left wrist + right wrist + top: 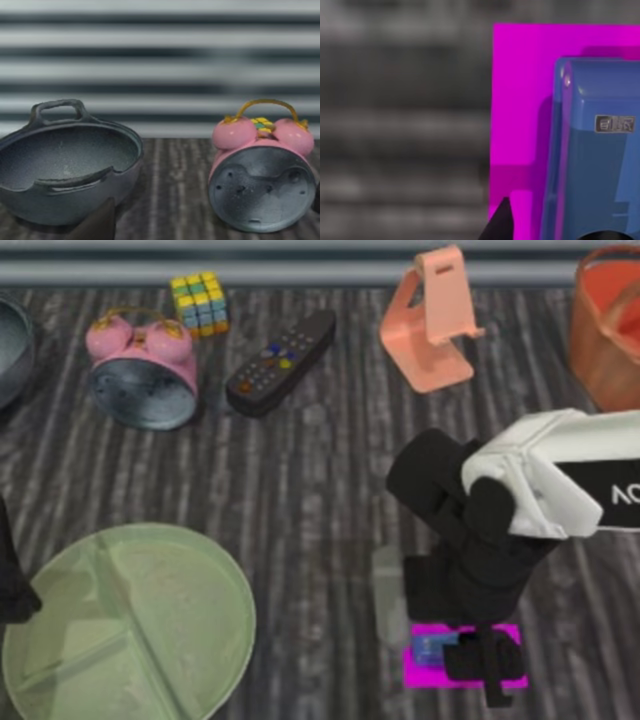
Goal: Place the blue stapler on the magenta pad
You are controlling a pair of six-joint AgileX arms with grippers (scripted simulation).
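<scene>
The blue stapler [592, 150] lies lengthwise on the magenta pad [520, 100], near the front edge of the table right of centre. From above only its blue end [432, 648] shows, since my right gripper [482, 665] hangs straight over the pad [420, 672] and covers the rest. In the right wrist view one dark fingertip [503, 220] stands beside the stapler with a strip of pad showing between them, so the gripper is open. My left gripper [10, 585] is parked at the table's left edge, open and holding nothing.
A pale green divided plate [128, 625] fills the front left. Along the back stand a grey pot [65, 160], a pink alarm clock [142, 368], a colour cube [199, 302], a dark remote [281, 361], a salmon phone stand [433, 322] and an orange basket [612, 325].
</scene>
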